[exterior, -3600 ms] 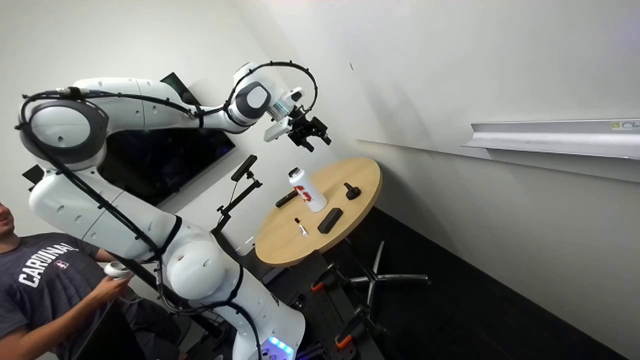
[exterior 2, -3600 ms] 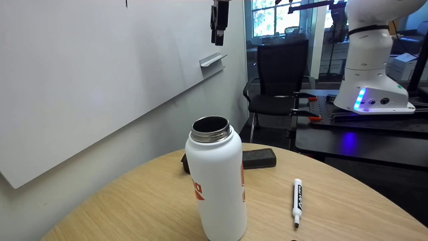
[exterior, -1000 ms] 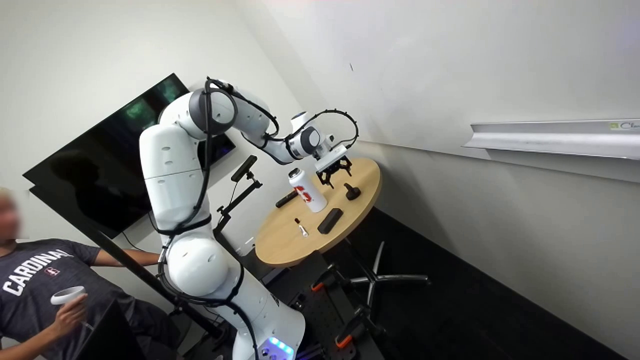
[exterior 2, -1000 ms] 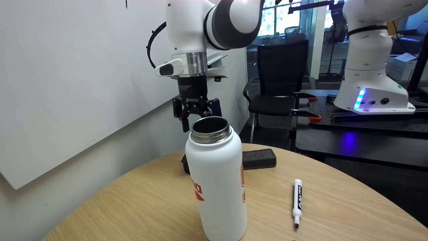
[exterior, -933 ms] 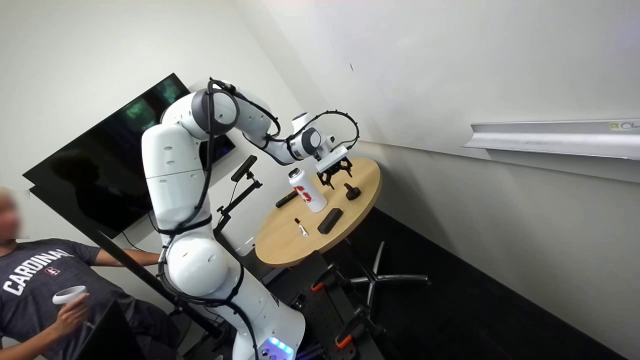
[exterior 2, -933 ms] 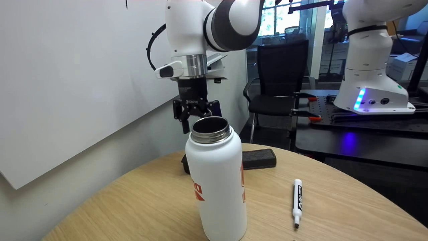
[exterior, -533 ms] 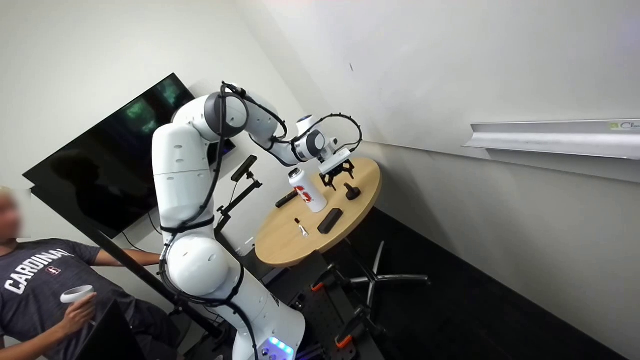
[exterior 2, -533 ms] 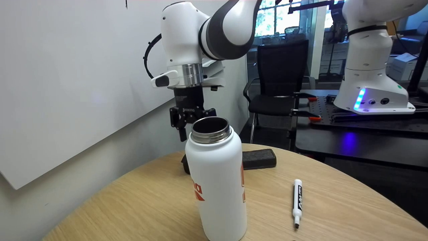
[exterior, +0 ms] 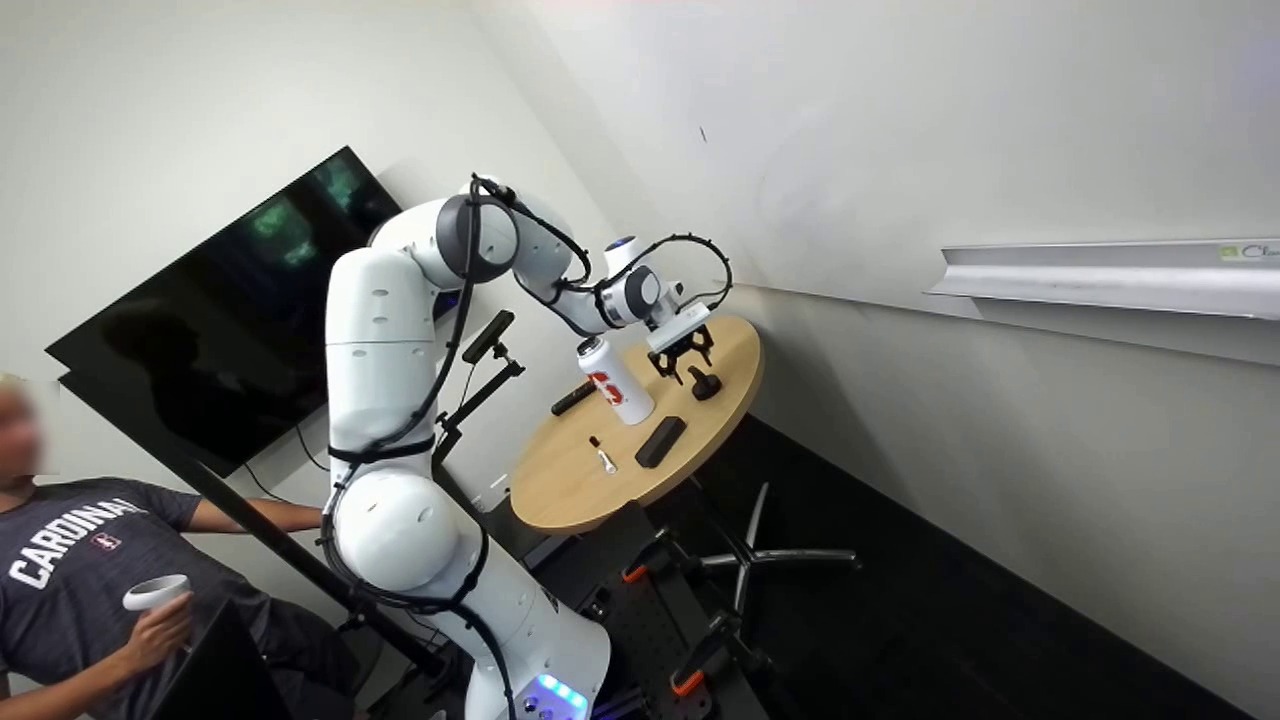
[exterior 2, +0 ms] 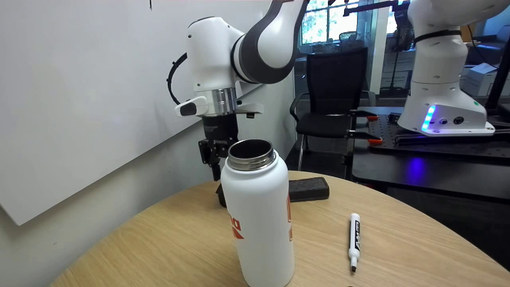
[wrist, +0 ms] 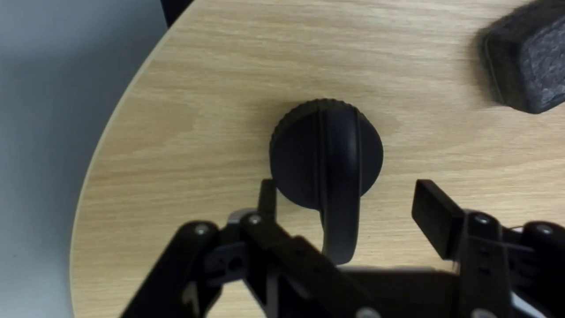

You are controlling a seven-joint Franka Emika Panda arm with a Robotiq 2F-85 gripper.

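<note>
At the far left of an exterior view, a person in a dark lettered T-shirt point(exterior: 95, 550) was cut off by the frame, the face too blurred to read. Farther right, a slim black bar point(exterior: 572, 398) lay on the round pale-wood table point(exterior: 560, 490), partly hidden by a tall white cylindrical bottle point(exterior: 615, 385) with a steel neck; I could not make out what the bar was. Next came a white marker point(exterior: 604, 457) with a black tip, a black oblong block point(exterior: 660, 442) with a felt-like face, then my black two-fingered end effector point(exterior: 694, 371) near a round black lid point(exterior: 707, 386) with a strap handle.

In an exterior view the bottle's threaded rim point(exterior 2: 252, 163) covered one of my fingertips and left the other in sight beside it; the lid showed only as a dark sliver behind the bottle, but the marker's black label point(exterior 2: 357, 236) was plain.

The wrist view showed my state most clearly: my jaws stood parted, one on either side of the lid's handle point(wrist: 340, 190), with bare wood showing between. The left tip met the lid's rim in that view; I could not tell whether they touched. The lid lay near the table's curved edge, and the block was cut off at the top right.
</note>
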